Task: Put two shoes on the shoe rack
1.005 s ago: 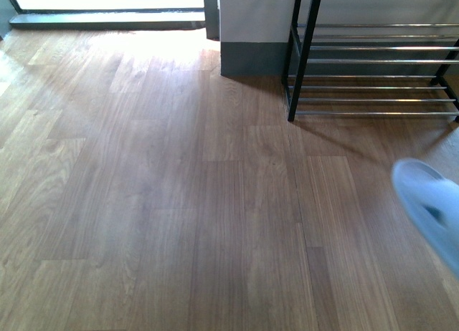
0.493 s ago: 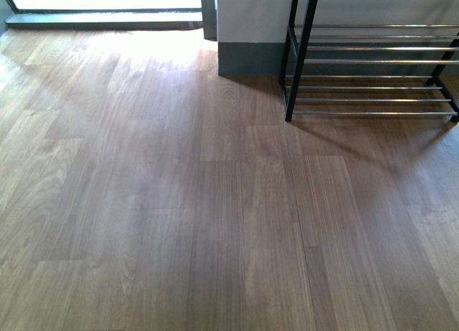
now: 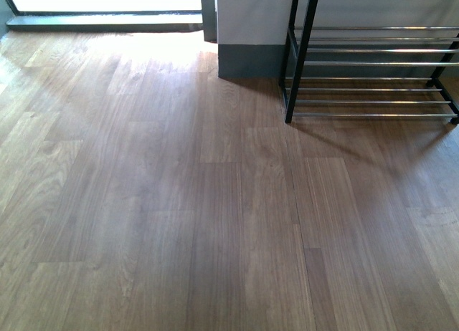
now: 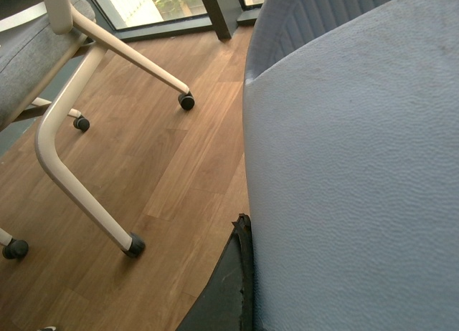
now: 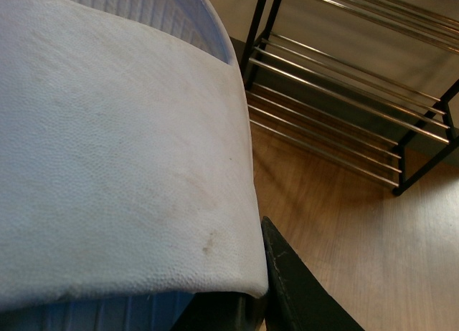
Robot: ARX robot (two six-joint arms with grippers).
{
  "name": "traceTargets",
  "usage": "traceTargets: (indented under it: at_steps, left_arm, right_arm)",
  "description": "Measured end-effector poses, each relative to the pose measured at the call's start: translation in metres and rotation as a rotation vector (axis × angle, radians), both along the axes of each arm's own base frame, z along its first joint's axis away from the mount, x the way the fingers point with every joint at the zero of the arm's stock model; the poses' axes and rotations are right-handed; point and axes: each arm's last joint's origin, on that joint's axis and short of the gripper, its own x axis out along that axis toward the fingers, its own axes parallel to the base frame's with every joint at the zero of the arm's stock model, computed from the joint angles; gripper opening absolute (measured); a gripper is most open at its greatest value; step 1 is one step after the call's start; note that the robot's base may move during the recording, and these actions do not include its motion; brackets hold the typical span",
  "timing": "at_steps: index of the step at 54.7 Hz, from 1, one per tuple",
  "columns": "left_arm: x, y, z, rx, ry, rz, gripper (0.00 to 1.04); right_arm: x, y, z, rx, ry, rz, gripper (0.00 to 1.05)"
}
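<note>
A: Begin with what is closest. How are the shoes held?

B: Each arm carries one, lifted off the floor. In the left wrist view the left-arm shoe [image 4: 344, 173] fills about half of the picture with its top side toward the camera. One dark finger [image 4: 231, 291] of the left gripper [image 4: 249, 284] lies against its edge. The right gripper [image 5: 267, 288] has the right-arm shoe [image 5: 115, 152] in the same way. I see only one finger on the left, but both on the right. I judge that both grippers are clamped on their shoes, but how deep the grip goes I cannot tell.

A: So the first danger is a slip?

B: Yes. If the pinch is shallow, a shoe may turn or drop onto the wooden floor [image 3: 179, 216] during the reach.

A: And further out?

B: A chair [image 4: 46, 141] on casters stands near the left arm, and a wide swing could knock it. The shoe rack [image 3: 373, 102] is well apart, at the far right of the front view, where no arm or shoe shows.

A: And the rack itself?

B: Its tiers are thin chrome rods with gaps. A shoe set down tilted could catch between the rods or fall through. The big shoe straps also hide much of both wrist cameras, so lining up is hard. Behind the rack is the grey wall [image 3: 247, 59], and a push that goes too deep may bump it.
</note>
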Motion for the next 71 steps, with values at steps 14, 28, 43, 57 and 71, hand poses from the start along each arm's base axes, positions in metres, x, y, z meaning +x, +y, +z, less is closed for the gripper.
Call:
traceTargets:
  at_steps: [14,28,43,57,71]
  left_arm:
    - [-0.0001,0.0001,0.0,0.001,-0.001,0.002,0.02]
    - [-0.0001,-0.0001,0.0001,0.0,-0.001,-0.001,0.02]
    - [-0.0002,0.0004,0.0,0.002,-0.001,0.008,0.02]
    - [-0.0001,0.0005,0.0,0.002,0.0,0.007,0.02]
    - [-0.0001,0.0004,0.0,0.001,-0.001,0.004,0.02]
  right_arm:
    - [0.0,0.0,0.0,0.0,0.0,0.0,0.02]
    - [0.0,-0.0001,-0.0002,0.001,0.001,0.0,0.02]
    - [0.0,0.0,0.0001,0.002,-0.002,0.003,0.02]
    - [0.0001,0.0,0.0,0.002,-0.001,0.003,0.02]
    - [0.0,-0.0001,-0.0001,0.001,0.0,0.0,0.02]
